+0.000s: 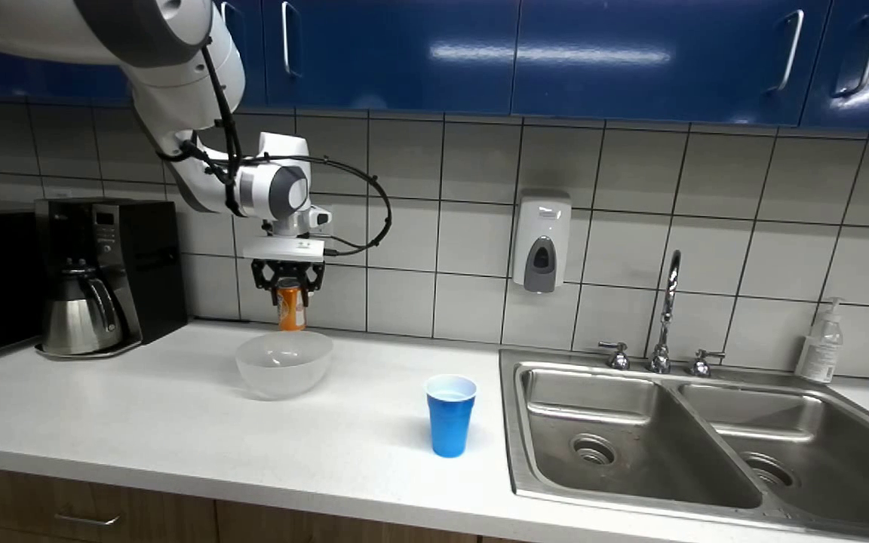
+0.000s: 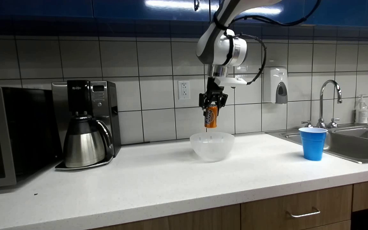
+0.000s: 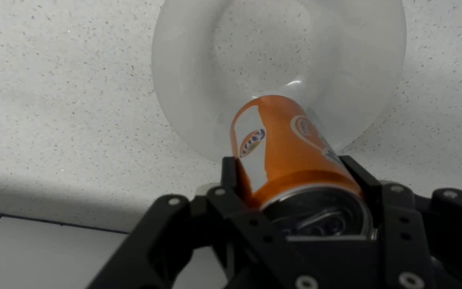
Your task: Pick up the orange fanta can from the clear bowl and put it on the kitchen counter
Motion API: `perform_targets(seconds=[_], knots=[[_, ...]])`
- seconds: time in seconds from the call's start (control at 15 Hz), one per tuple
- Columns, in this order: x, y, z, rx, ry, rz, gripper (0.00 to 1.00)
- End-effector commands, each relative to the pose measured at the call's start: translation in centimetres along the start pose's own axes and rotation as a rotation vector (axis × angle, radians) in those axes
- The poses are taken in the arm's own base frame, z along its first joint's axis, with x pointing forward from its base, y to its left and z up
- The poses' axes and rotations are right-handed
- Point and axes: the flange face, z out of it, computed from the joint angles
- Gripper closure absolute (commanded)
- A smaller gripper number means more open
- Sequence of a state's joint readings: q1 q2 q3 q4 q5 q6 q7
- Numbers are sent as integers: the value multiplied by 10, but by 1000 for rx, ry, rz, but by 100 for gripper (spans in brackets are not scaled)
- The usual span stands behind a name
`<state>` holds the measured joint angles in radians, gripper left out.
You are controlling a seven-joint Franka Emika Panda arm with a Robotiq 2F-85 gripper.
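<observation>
The orange fanta can (image 1: 292, 311) is held in my gripper (image 1: 291, 298), just above the clear bowl (image 1: 284, 373). In an exterior view the can (image 2: 210, 118) hangs nearly upright, with a small gap between its bottom and the bowl's rim (image 2: 212, 148). In the wrist view both fingers of the gripper (image 3: 289, 166) press on the sides of the can (image 3: 291, 140) near its silvery top. The can covers part of the bowl (image 3: 183, 80) there; the visible inside of the bowl holds nothing. The bowl stands on the white kitchen counter (image 1: 140, 407).
A blue plastic cup (image 1: 451, 418) stands between the bowl and the steel double sink (image 1: 514, 452). A coffee maker with a steel jug (image 2: 85, 140) and a microwave (image 2: 11, 143) stand at the other end. The tiled wall (image 2: 158, 124) is close behind the gripper.
</observation>
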<state>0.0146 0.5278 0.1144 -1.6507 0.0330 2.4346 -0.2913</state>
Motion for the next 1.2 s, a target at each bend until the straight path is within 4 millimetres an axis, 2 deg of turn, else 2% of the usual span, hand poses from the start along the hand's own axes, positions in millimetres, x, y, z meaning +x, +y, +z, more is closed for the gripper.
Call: perform_targets(seconds=[0.0, 0.6, 1.13], knots=[[-20, -1, -29, -25, -17, 14, 62], [-63, 15, -69, -65, -32, 67, 62], [-117, 40, -91, -105, -69, 149, 62]])
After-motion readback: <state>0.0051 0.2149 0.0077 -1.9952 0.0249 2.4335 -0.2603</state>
